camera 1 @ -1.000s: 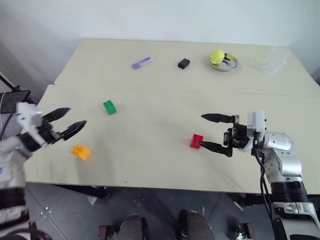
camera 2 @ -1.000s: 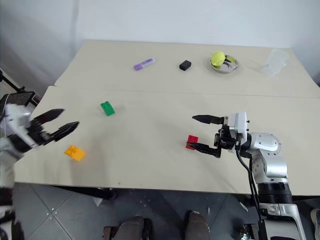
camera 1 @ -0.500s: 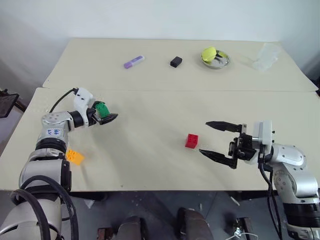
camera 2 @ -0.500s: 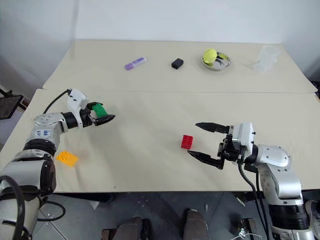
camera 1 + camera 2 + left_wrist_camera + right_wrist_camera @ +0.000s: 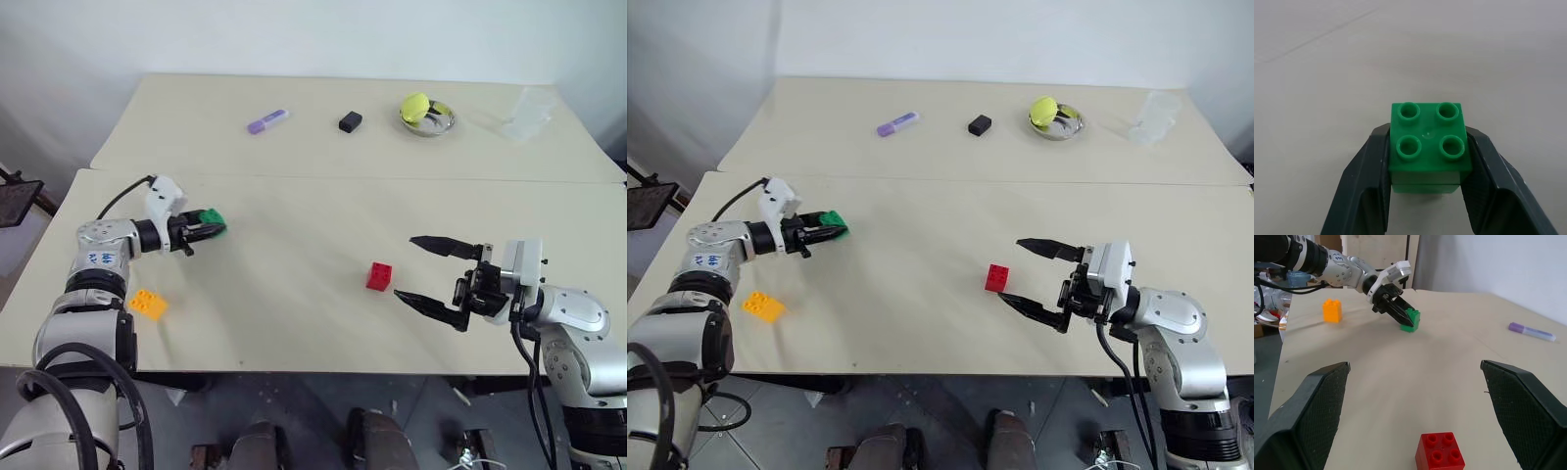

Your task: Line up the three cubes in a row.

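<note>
Plainly, my left hand (image 5: 1427, 196) was closed on the green cube (image 5: 1428, 145), one black finger (image 5: 1371, 186) pressed to each side of it, studs facing up, with the cube down at the counter (image 5: 294, 264) on my left side; whether it rested on the surface or sat just above it I could not tell. My right hand (image 5: 423, 271) was spread wide and held nothing, its two fingers pointing across toward my left, level over the counter. The red cube (image 5: 380, 276) sat upright on the counter just beside the tips of those fingers, not touching them, roughly in line with the gap between them. The orange-yellow cube (image 5: 148, 304) lay near the front edge on my left, beside my left forearm and well apart from the red one. Farther back, across a seam in the counter, lay a purple marker (image 5: 266, 120), a small black block (image 5: 350, 121), a small metal dish (image 5: 431, 121) holding a yellow-green ball (image 5: 419, 106), and some clear plastic (image 5: 524, 113) near the far right corner.
</note>
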